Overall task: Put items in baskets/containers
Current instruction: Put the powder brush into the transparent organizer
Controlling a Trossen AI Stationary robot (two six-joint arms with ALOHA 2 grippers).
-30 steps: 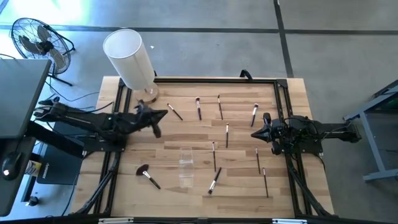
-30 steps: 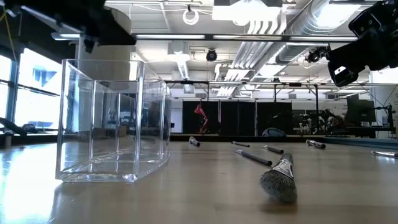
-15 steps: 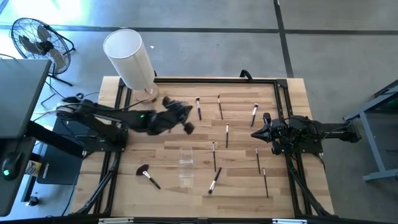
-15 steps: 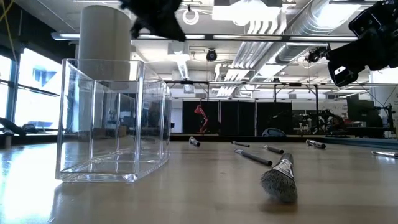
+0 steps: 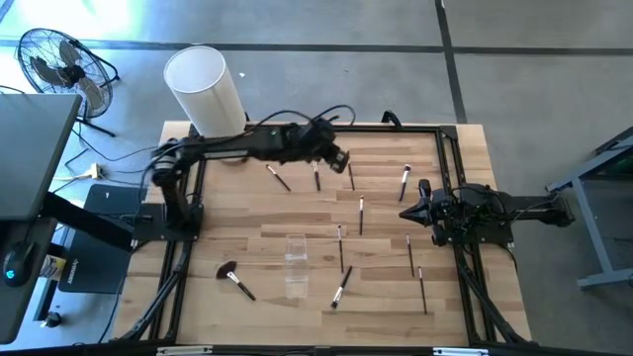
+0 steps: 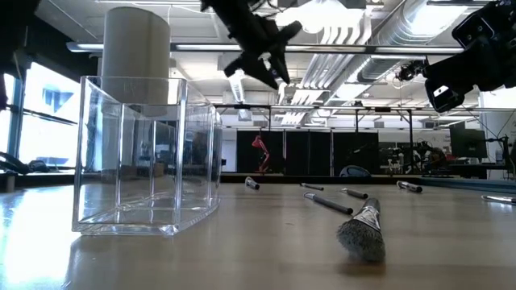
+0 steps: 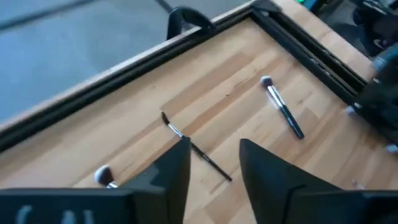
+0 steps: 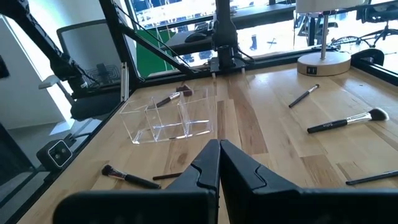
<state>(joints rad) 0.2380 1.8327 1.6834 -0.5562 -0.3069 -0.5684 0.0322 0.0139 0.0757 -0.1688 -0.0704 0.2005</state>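
Several thin dark makeup brushes lie flat and scattered on the wooden table, among them one [image 5: 350, 170] at the far middle and one with a wide fluffy head [image 5: 232, 277] near the front left. The clear container [image 5: 295, 262] stands empty at the near middle, also seen in the low view [image 6: 145, 153]. My left gripper [image 5: 338, 156] hangs open in the air over the far middle; in its wrist view [image 7: 214, 165] a brush [image 7: 196, 146] lies on the table below the gap. My right gripper [image 5: 404, 212] waits shut at the right, its fingers together [image 8: 219, 152].
A tall white cylinder [image 5: 208, 89] on a wooden base stands at the far left corner. A black frame [image 5: 297, 127] runs along the table's edges, with a clamp [image 7: 186, 15] on the far rail. More brushes [image 5: 405, 181] [image 5: 422, 290] lie toward the right side.
My left gripper has swung from the table's left edge toward the right and the far edge, staying at about the same height, and now hangs over the far middle brushes. Its fingers have come apart. No brush and no container has moved.
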